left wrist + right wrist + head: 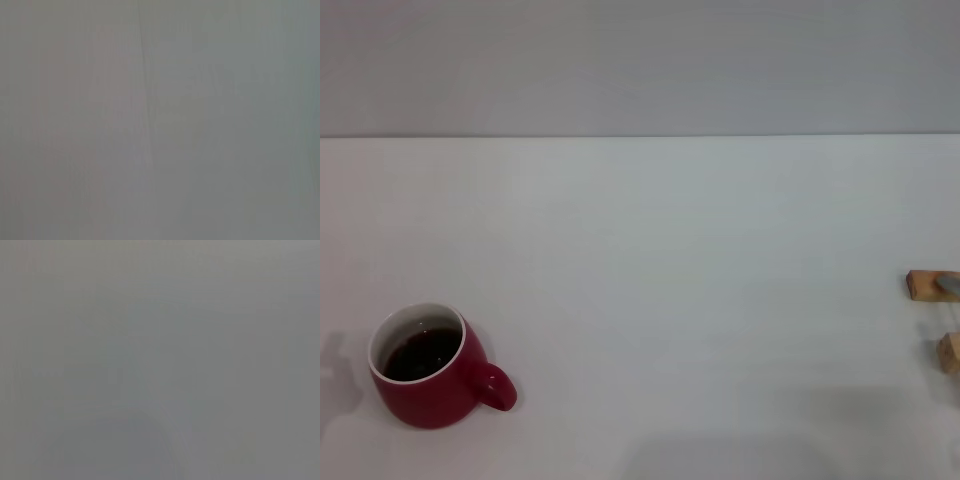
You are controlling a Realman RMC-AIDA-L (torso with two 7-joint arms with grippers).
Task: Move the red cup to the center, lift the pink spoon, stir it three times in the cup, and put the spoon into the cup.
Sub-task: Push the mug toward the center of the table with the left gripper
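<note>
The red cup stands upright at the near left of the white table in the head view. It has a white inside, dark liquid and a small handle pointing right. At the right edge a thin silvery stem lies across a tan wooden block; the pink spoon's handle end is out of view. Neither gripper shows in any view. Both wrist views show only a plain grey surface.
A second tan wooden block sits at the right edge, nearer than the first. A grey wall rises behind the table's far edge. Faint shadows fall on the table's near edge.
</note>
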